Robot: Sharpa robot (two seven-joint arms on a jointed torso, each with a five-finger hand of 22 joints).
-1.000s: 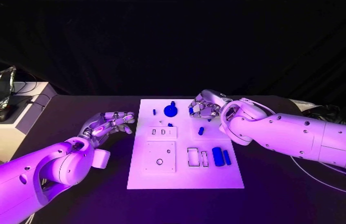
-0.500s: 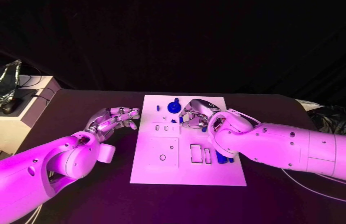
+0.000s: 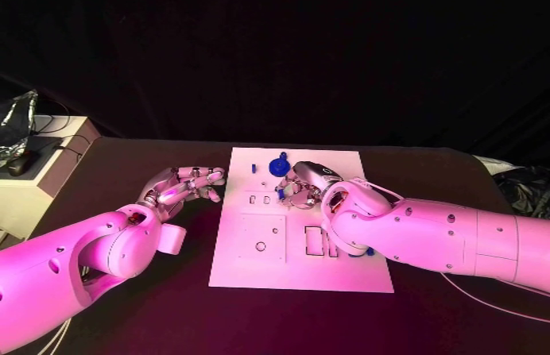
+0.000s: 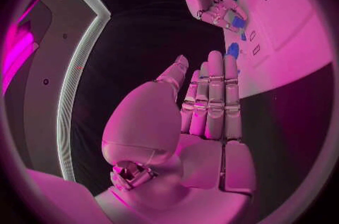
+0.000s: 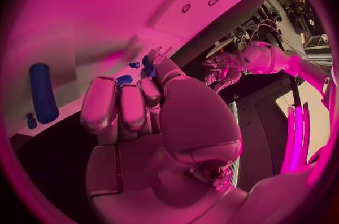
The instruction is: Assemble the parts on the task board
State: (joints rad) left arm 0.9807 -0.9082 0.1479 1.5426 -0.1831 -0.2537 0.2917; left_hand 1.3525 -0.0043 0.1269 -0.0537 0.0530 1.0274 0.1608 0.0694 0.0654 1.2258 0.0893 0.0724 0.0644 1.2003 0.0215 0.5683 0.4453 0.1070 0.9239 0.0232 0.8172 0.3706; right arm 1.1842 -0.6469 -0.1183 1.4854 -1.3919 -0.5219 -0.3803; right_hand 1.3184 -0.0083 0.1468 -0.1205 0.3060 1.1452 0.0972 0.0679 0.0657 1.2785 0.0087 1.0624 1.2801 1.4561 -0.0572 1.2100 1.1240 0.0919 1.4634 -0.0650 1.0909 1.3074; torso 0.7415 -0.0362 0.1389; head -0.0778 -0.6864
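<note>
We see the white task board point(image 3: 300, 268) lying in the middle of the black worktop point(image 3: 137, 291). The right robot hand point(image 3: 300, 187) hovers over the board's upper middle, fingers curled inward around a small blue part point(image 5: 147, 66) pinched at the fingertips. Just beyond that robot hand, a round blue part point(image 3: 277, 166) sits near the board's far edge. The left robot hand point(image 3: 183, 187) rests beside the board's left edge, off the plate, fingers extended side by side, holding nothing.
</note>
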